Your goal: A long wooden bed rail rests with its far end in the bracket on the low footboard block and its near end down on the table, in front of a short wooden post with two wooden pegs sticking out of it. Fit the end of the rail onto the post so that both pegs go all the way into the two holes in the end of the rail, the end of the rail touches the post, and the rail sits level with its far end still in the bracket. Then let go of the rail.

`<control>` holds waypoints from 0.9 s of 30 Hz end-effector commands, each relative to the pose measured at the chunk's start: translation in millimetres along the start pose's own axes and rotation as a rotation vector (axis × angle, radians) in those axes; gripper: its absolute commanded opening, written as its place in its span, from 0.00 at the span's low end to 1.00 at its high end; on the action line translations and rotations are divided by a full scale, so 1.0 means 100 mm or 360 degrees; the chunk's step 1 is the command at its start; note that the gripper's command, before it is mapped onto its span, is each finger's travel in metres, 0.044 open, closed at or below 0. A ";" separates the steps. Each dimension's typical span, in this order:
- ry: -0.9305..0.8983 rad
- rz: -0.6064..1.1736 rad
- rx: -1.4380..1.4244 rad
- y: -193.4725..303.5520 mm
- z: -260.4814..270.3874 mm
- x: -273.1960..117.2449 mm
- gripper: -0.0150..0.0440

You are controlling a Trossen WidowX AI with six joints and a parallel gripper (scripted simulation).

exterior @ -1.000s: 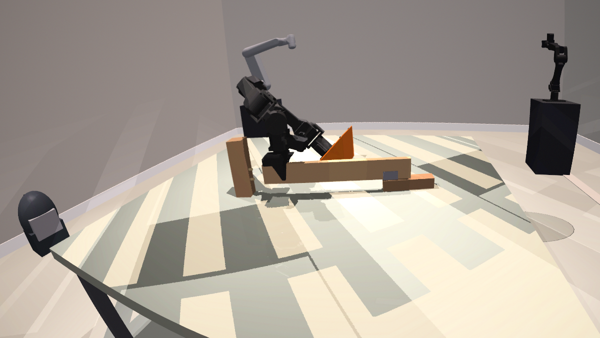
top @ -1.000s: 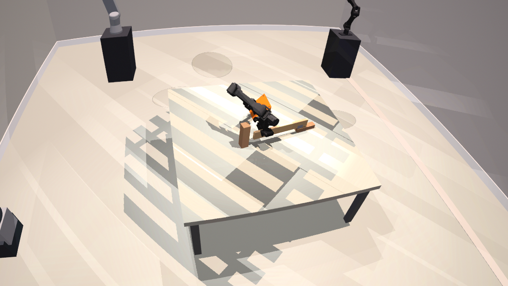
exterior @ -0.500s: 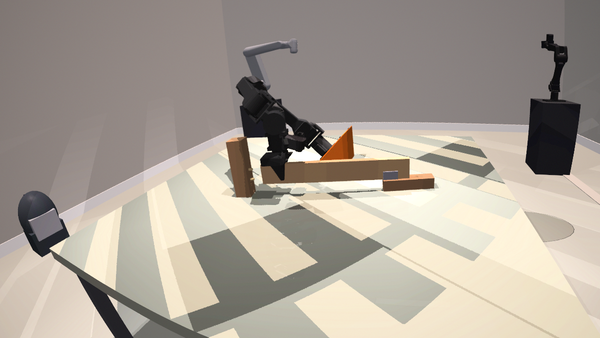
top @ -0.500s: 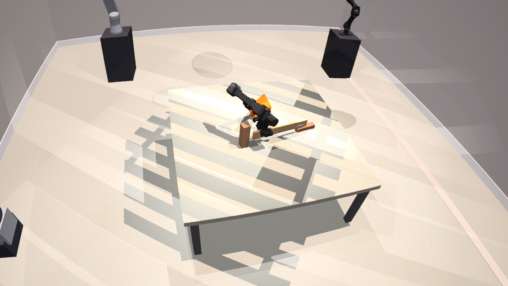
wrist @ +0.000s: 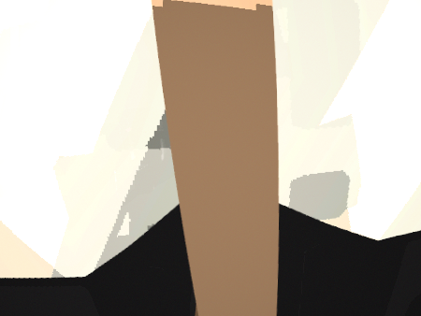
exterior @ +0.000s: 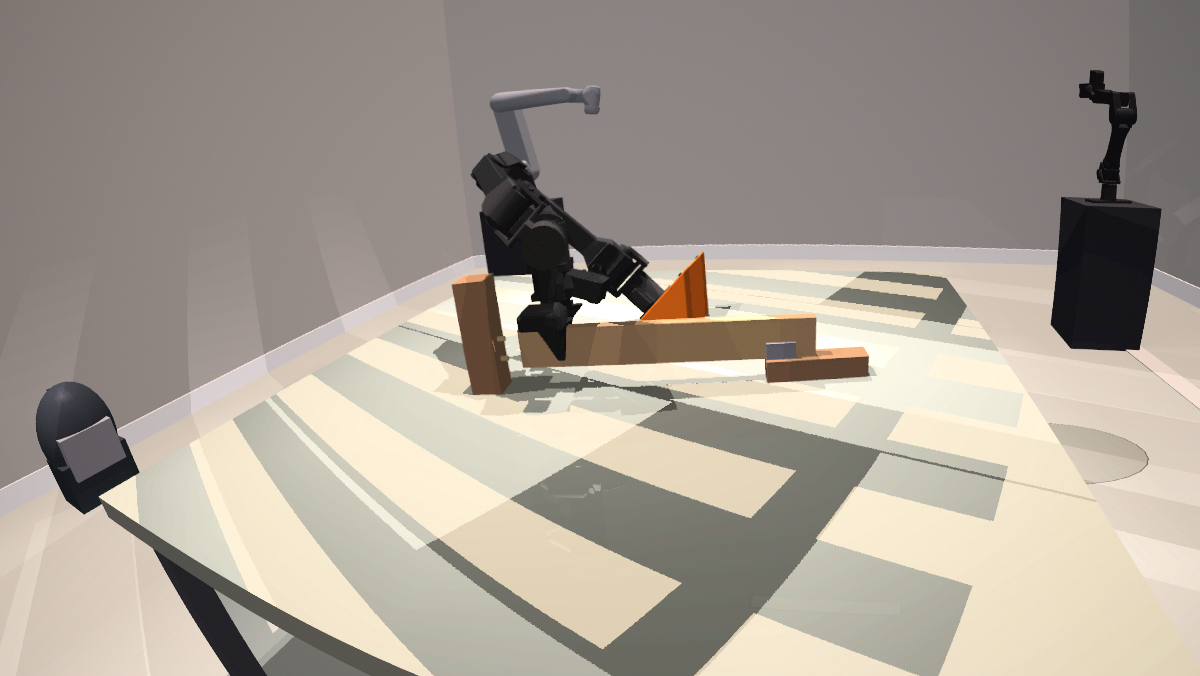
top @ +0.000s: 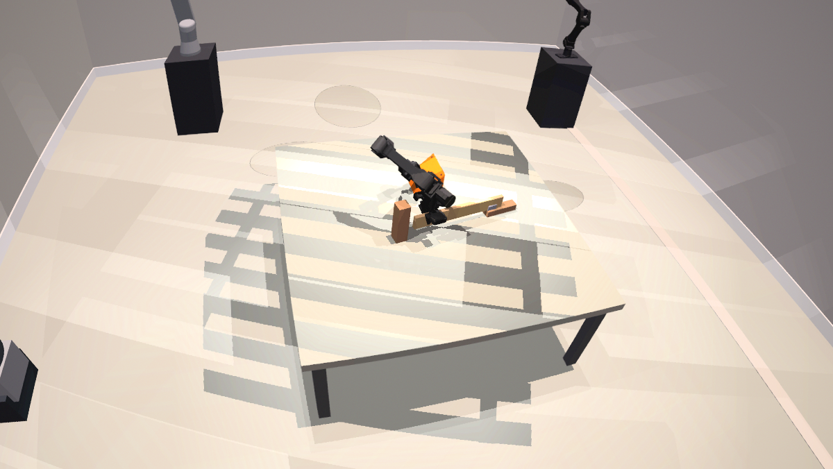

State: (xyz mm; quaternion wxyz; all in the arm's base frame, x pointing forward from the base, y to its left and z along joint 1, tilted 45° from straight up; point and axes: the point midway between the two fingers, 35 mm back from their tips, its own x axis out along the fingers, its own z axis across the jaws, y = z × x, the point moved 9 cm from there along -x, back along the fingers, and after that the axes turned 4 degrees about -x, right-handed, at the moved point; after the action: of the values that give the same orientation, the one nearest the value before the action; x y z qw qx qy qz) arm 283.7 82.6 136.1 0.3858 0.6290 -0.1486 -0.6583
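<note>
Gripper (exterior: 550,329) clamped down on the rail (exterior: 671,337) near its post end, fingers closed onto the wood from above and holding it, dark jaws straddling the plank on either side in the wrist view. Rail (wrist: 218,165) filling the middle of that view as a broad brown band running top to bottom, table (wrist: 75,72) pale on both sides.

In the exterior view, near end of the rail lifted off the table (exterior: 755,537), hanging just short of the post (exterior: 480,334); narrow gap visible between rail end and post face. Two small pegs (exterior: 501,345) poking out of the post toward the rail, not yet inside the holes as far as can be seen; holes themselves hidden. Rail close to level, sloping very slightly. Far end resting on the low footboard block (exterior: 827,364), beside a small grey bracket (exterior: 780,349); whether fully seated in it cannot be told.

From the top view, post (top: 400,221) standing upright, rail (top: 472,208) stretching away to the right toward the block (top: 502,208), gripper (top: 434,216) over the rail just beside the post. Orange wedge-shaped piece (exterior: 681,289) behind the rail, next to the black arm (exterior: 537,218) reaching down from the back of the table
</note>
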 end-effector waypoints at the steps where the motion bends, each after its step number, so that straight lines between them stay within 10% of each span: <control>1: 0.0008 0.0001 -0.0002 0.03 0.00 -0.01 0.25; 27: 0.0008 0.0002 -0.0002 0.11 0.01 0.00 0.25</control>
State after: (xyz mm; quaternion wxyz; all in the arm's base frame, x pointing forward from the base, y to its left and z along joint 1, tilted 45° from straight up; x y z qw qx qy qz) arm 285.7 76.1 141.1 0.3853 0.6289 -0.1481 -0.6588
